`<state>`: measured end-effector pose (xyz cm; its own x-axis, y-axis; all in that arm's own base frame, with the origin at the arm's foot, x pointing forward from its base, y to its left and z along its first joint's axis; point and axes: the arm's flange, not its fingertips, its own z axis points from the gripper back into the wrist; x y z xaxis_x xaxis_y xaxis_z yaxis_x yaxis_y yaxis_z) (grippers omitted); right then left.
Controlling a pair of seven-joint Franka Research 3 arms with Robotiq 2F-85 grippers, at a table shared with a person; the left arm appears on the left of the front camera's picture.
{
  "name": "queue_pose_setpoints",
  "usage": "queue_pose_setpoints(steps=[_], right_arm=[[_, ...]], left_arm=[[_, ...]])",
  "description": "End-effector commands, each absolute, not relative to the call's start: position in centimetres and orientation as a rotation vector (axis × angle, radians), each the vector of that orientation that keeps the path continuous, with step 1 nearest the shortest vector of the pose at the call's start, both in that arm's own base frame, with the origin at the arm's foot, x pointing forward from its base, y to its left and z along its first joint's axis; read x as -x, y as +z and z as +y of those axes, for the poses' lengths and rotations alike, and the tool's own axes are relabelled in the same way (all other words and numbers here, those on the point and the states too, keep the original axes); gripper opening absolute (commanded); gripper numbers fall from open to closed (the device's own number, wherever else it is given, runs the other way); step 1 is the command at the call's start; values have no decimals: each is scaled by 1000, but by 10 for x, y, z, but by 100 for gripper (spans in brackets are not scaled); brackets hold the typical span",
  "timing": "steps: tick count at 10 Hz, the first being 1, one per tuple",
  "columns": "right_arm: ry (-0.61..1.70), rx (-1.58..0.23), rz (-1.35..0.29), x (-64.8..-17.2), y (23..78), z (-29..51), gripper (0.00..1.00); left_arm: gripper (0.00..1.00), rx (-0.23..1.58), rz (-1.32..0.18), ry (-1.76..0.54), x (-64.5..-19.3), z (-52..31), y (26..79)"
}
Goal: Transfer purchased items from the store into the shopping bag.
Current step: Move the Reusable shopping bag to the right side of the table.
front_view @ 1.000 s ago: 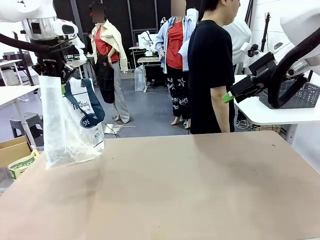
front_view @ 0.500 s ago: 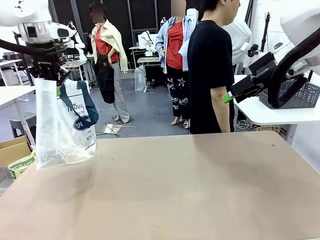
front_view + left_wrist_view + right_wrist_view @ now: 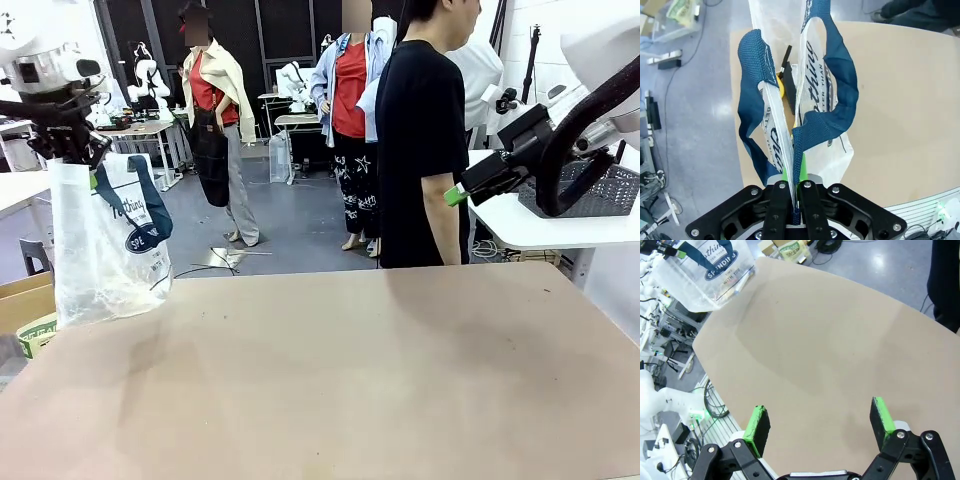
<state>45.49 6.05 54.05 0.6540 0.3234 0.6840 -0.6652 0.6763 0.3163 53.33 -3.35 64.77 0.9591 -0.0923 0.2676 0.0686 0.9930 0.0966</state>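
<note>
Front view: my left pincer (image 3: 72,150) is up high at the left edge of the table (image 3: 330,380), clamped tight on the top of the shopping bag (image 3: 100,250). The bag hangs straight down from it, clear plastic with navy lettering, its bottom at the table's left corner. My right pincer (image 3: 458,194) sits off to the right, above the table's far edge, just beside the arm of a person (image 3: 422,140) in black. A dark lattice basket (image 3: 598,192) rests on a white side table behind my right arm.

Left wrist view: green pads pinch the clear plastic and a navy handle (image 3: 832,65). Inside the bag, something yellow (image 3: 781,85) and a dark piece.

Right wrist view: my fingers (image 3: 759,424) stand wide apart, nothing between them, bare table below. The bag hangs at the table's far corner.
</note>
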Motion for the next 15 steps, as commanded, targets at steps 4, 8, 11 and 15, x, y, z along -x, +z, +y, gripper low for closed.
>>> queue_pose_setpoints(steps=[4,8,11,15], right_arm=[[604,-591,-630,-456,541,61,100],[604,-591,-630,-456,541,61,100],[604,-591,-630,-456,541,61,100],[604,-591,-630,-456,541,61,100]], left_arm=[[0,-28,-327,-132,-543,8,622],[0,-47,-338,-136,-536,36,597],[0,-64,-324,-194,-521,42,569],[0,-55,-281,-134,-508,50,554]])
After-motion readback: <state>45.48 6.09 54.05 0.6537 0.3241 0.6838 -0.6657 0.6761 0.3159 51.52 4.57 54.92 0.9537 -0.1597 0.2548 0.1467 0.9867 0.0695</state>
